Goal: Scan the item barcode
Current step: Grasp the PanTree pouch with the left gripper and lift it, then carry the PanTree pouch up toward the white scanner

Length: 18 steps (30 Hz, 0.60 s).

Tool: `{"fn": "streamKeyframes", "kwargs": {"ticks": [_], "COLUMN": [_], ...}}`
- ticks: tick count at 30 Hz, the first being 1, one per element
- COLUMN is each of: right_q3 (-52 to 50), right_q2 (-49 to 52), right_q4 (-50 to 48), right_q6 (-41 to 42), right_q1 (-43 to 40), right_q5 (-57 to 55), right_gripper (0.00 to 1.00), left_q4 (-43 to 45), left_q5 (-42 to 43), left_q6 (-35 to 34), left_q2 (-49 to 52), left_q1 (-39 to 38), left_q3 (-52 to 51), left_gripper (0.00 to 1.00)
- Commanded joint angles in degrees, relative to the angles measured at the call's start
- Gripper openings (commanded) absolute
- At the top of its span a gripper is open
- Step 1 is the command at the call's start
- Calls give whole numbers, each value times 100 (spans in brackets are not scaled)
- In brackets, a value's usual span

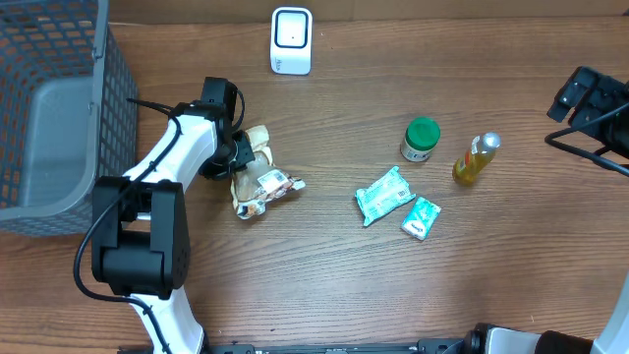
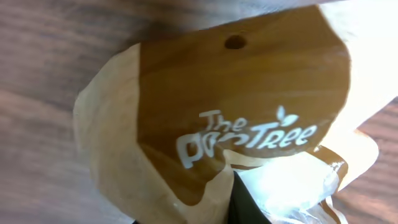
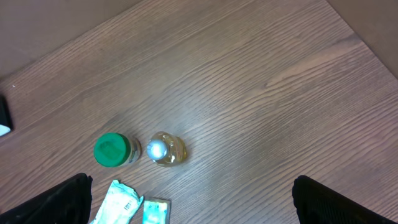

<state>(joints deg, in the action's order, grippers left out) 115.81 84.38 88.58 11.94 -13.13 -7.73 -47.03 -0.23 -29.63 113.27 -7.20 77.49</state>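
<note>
Left hand (image 1: 239,149) is down on the snack bag (image 1: 259,181), a clear plastic pouch with a tan-and-brown paper header, left of desk centre. In the overhead view the hand sits over the header end. The pouch body sticks out to the right, lying on the brown wood-grain desk (image 1: 324,285).

In the left wrist view the header fills the frame: white lettering ending in "Tree", a round hang hole near the top, crinkled clear plastic at bottom right. One dark finger (image 2: 241,200) shows at the bottom edge against the plastic. The other finger is hidden, but this hand is clamped on the bag.

White boxy barcode scanner (image 1: 291,40) stands at the far edge of the desk, well apart from the bag.

Right hand (image 3: 189,200) is spread wide with nothing between its fingers, up above the right edge of the desk.

Other items, right of centre:
- small jar with green lid (image 1: 421,139), upright
- yellow bottle with silver cap (image 1: 476,158) just beside the jar
- two teal-and-white packets lying flat near each other, the larger (image 1: 385,195) and the smaller (image 1: 421,217), nearer the front edge than the jar

Grey mesh basket (image 1: 49,108) sits at the left edge, beside the left arm.
</note>
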Motion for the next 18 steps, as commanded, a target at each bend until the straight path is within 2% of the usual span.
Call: {"fn": "streamKeyframes", "kwargs": {"ticks": [1,11,18], "right_q3": [9,9,9], "right_q2": [-9,-9,-9], "right_q4": [-15,-15,-15], "right_q6": [-24,-24,-24], "right_q1": [-13,-13,-13], "right_q5": [-15,-13,-13], "right_gripper": [100,100,100], "left_q4": [-83,-310,-332], "left_q5": [-229,837,2144], "left_q6": [96,509,1314], "left_q2": [-555,-2422,-3246], "left_q1": [4,-109,-111], "left_q3": [-28,-28,-28], "left_gripper": [7,5,4]}}
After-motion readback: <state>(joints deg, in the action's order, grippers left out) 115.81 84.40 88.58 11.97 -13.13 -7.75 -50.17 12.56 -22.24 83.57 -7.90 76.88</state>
